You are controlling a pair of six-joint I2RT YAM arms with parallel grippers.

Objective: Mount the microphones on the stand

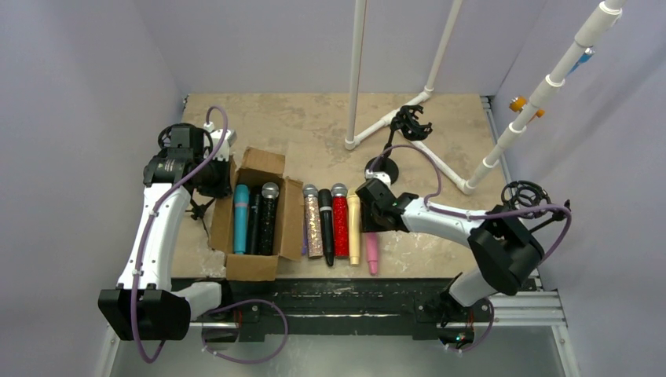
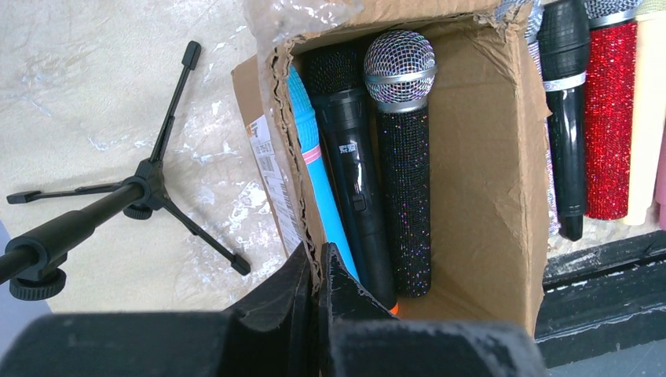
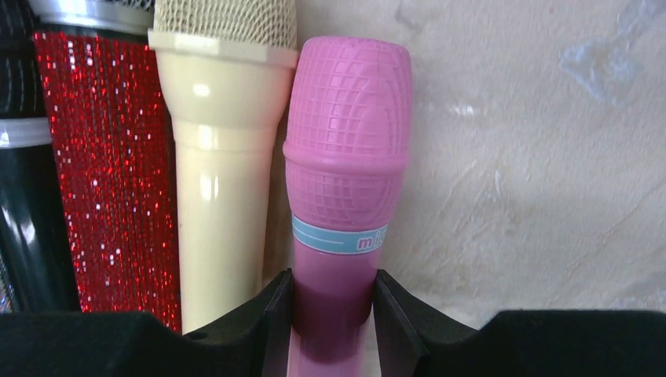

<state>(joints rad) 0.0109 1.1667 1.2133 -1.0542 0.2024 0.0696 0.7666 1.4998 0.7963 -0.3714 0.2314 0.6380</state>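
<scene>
My right gripper (image 3: pixel 332 292) is shut on the handle of the pink microphone (image 3: pixel 348 157), just below its blue band. In the top view the right gripper (image 1: pixel 372 218) is at the right end of a row on the table. That row holds silver glitter (image 1: pixel 312 220), black (image 1: pixel 325 228), red glitter (image 1: pixel 340 221), cream (image 1: pixel 354 229) and pink (image 1: pixel 371 255) microphones. My left gripper (image 2: pixel 316 263) is shut on the left wall of a cardboard box (image 2: pixel 487 157). The box holds light blue (image 2: pixel 314 165), black (image 2: pixel 349 157) and black glitter (image 2: pixel 402 165) microphones.
A black round-base stand (image 1: pixel 382 169) with a shock mount (image 1: pixel 411 122) stands behind the row. Another shock mount (image 1: pixel 525 195) is at the right. A small black tripod (image 2: pixel 145 192) lies left of the box. White pipe legs (image 1: pixel 440 169) cross the back of the table.
</scene>
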